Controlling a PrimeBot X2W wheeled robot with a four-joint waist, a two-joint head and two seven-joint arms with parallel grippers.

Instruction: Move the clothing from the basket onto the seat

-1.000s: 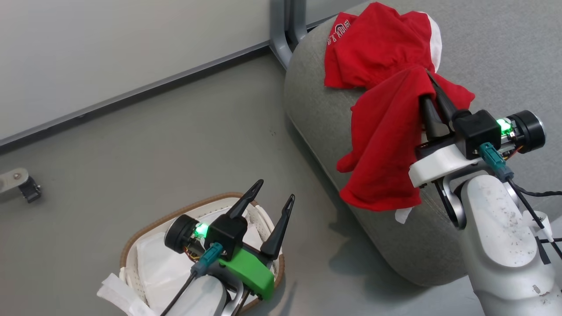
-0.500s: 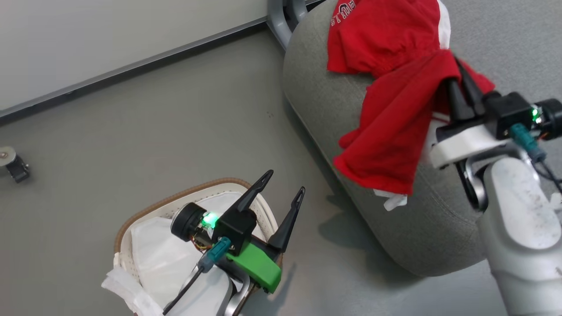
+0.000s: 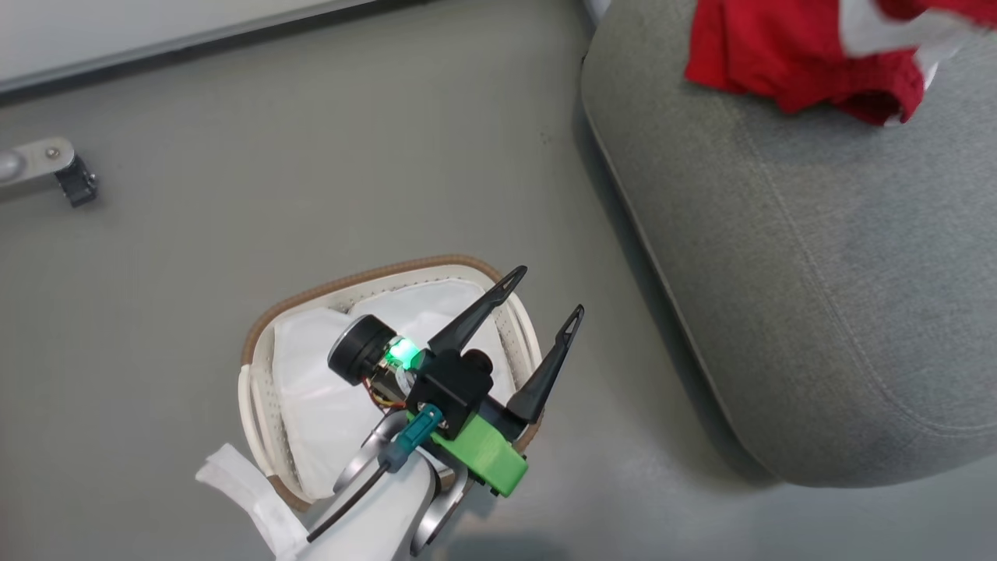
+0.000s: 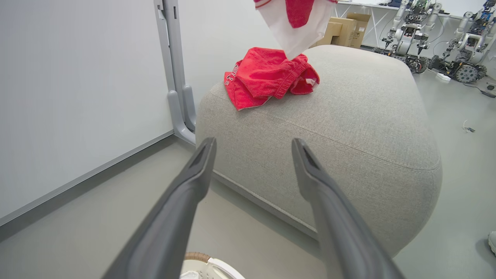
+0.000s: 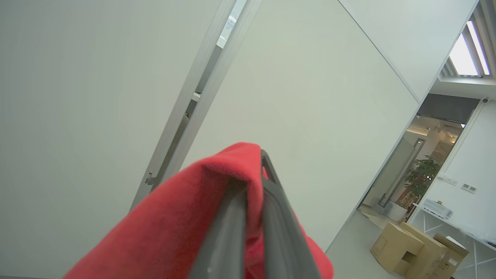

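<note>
The cream basket [image 3: 311, 292] with its brown rim stands on the floor at lower left, and its rim [image 4: 205, 267] peeks into the left wrist view. My left gripper [image 3: 547, 292] [image 4: 252, 143] hovers open and empty over its right rim. On the big grey seat [image 3: 818, 273] [image 4: 348, 108] lies one red piece of clothing [image 3: 779, 62] [image 4: 271, 77] with white letters. A second red and white garment [image 4: 298, 19] hangs above it, blurred in the head view [image 3: 880, 23]. My right gripper [image 5: 254, 170] is shut on that red fabric [image 5: 186, 217], fingers pointing up at the wall.
A white liner sheet [image 3: 327, 389] fills the basket. A grey post foot [image 4: 176, 97] stands by the wall behind the seat. A metal caster leg [image 3: 47, 167] lies at far left. Boxes and other robots [image 4: 426, 38] stand beyond the seat.
The head camera has swung, shifting the whole picture. My right gripper has risen out of the head view, carrying the red garment up above the seat. The left gripper stays open over the basket.
</note>
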